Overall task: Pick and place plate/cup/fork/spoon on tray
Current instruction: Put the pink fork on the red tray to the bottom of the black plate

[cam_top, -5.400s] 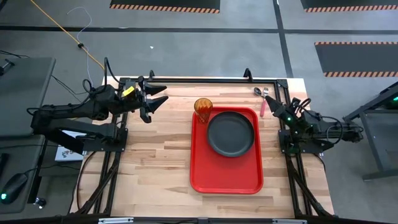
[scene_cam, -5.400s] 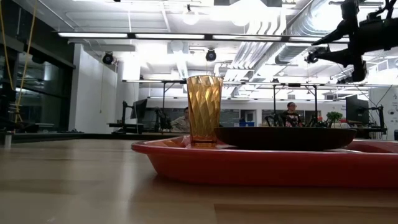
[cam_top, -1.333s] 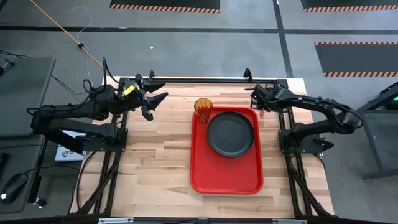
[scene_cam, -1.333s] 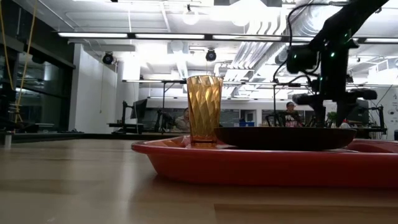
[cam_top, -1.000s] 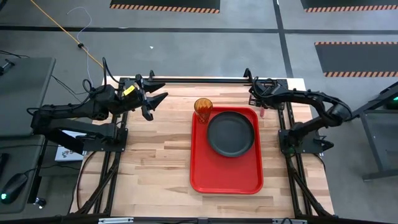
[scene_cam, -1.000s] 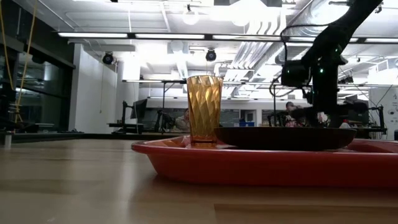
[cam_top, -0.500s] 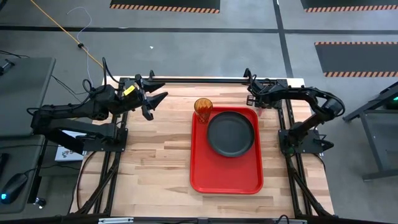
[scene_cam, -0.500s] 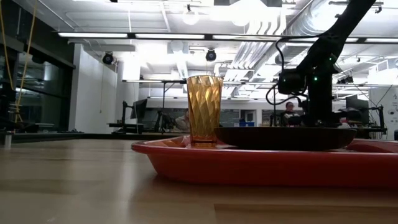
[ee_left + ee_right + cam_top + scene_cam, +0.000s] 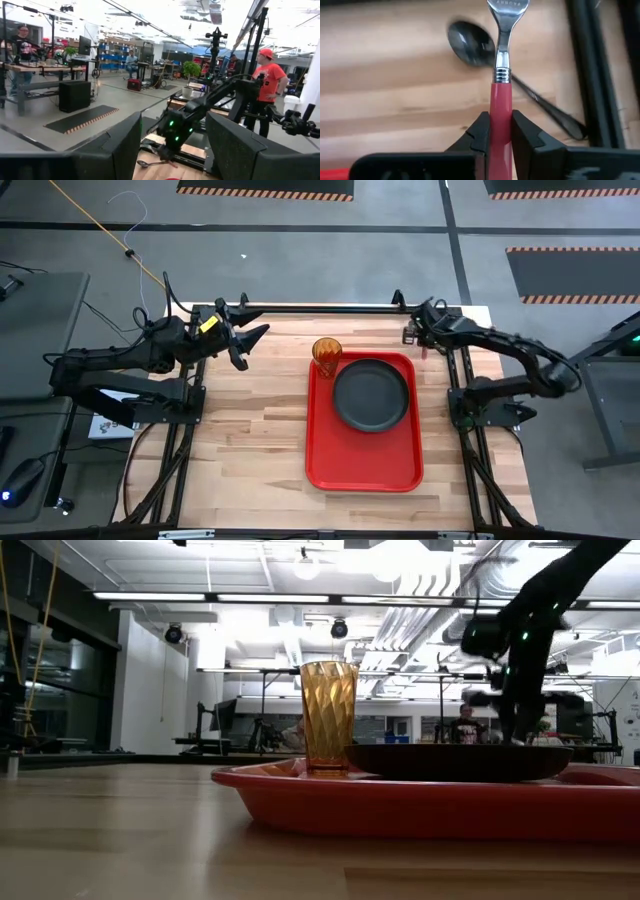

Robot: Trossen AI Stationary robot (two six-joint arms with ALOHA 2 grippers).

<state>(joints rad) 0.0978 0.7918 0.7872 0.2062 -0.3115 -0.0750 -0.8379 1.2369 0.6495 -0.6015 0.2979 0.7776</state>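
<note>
Right wrist view alone shows hand (image 9: pixel 499 131) pinching fork (image 9: pixel 501 95).

You see the plate (image 9: pixel 371 395) and the cup (image 9: pixel 327 350) on the tray (image 9: pixel 363 465); the fork (image 9: pixel 500 90) is held in the right gripper above the spoon (image 9: pixel 470 43), right of the tray.

A big robot workshop and lab

Around the pale wooden table (image 9: pixel 250 420) the grey floor has black mats with orange-striped edges (image 9: pixel 265 189) and a yellow cable (image 9: pixel 100 230). Beyond the table, the hall has silver pipes on a high white ceiling (image 9: pixel 420 600) and long strip lights (image 9: pixel 250 597). Farther off stand workbenches with dark computer screens (image 9: pixel 84 45), shelves, and a person in an orange shirt (image 9: pixel 265 80).
</note>
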